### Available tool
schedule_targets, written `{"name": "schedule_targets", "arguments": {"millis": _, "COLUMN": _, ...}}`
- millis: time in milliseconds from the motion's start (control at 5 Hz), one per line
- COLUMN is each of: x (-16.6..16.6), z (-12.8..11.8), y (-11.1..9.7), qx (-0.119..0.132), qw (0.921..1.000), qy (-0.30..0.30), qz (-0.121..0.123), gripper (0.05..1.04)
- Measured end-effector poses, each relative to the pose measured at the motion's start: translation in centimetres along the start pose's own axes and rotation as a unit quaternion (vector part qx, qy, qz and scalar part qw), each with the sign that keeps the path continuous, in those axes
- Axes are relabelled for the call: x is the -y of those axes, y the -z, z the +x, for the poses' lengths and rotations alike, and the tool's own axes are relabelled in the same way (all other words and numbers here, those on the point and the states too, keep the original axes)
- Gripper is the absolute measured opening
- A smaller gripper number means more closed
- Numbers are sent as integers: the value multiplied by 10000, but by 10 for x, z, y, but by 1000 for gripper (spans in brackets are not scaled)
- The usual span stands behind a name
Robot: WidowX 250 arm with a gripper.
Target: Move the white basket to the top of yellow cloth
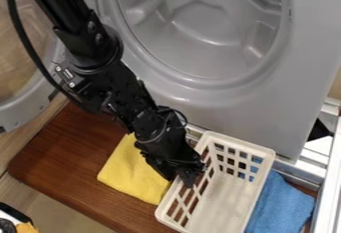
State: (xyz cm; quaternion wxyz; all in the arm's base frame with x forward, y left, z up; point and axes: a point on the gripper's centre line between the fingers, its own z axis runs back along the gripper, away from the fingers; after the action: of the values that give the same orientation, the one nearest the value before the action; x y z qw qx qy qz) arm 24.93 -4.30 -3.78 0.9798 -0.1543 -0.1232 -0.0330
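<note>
The black gripper (pixel 189 178) hangs over the left long wall of the white basket (pixel 223 204), at the lower middle of the view. Whether it holds that wall cannot be made out. The basket is upright, with lattice sides and nothing inside it. To its left lies the folded yellow cloth (pixel 128 173), its upper right part hidden behind the arm. The cloth's right edge meets the basket's left side.
A blue cloth (pixel 285 208) lies against the basket's right side. Behind stands a grey machine with a round opening (pixel 303 53), its door open at the left. Brown wooden board (pixel 60 152) extends left of the yellow cloth. Metal rails (pixel 329 177) run along the right.
</note>
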Motion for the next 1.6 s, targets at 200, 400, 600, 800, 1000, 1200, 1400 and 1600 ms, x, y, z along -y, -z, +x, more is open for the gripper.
{"name": "schedule_targets", "arguments": {"millis": 200, "x": 4, "z": 1, "y": 1, "qx": 28, "qw": 10000, "qy": 70, "qz": -6, "gripper": 245}}
{"name": "schedule_targets", "arguments": {"millis": 400, "x": 2, "z": -1, "y": 2, "qx": -10, "qw": 10000, "qy": 9, "qz": 48, "gripper": 111}}
{"name": "schedule_targets", "arguments": {"millis": 600, "x": 5, "z": -1, "y": -2, "qx": 12, "qw": 10000, "qy": -4, "qz": 91, "gripper": 87}}
{"name": "schedule_targets", "arguments": {"millis": 800, "x": 12, "z": 0, "y": -5, "qx": 45, "qw": 9998, "qy": 90, "qz": -186, "gripper": 86}}
{"name": "schedule_targets", "arguments": {"millis": 1000, "x": 21, "z": 7, "y": -22, "qx": 262, "qw": 9985, "qy": 275, "qz": -395, "gripper": 86}}
{"name": "schedule_targets", "arguments": {"millis": 1200, "x": 18, "z": 10, "y": -53, "qx": 438, "qw": 9977, "qy": 348, "qz": -387, "gripper": 86}}
{"name": "schedule_targets", "arguments": {"millis": 1400, "x": 2, "z": 2, "y": -74, "qx": 409, "qw": 9986, "qy": 256, "qz": -208, "gripper": 86}}
{"name": "schedule_targets", "arguments": {"millis": 1600, "x": -30, "z": -7, "y": -90, "qx": 421, "qw": 9991, "qy": -61, "qz": 31, "gripper": 86}}
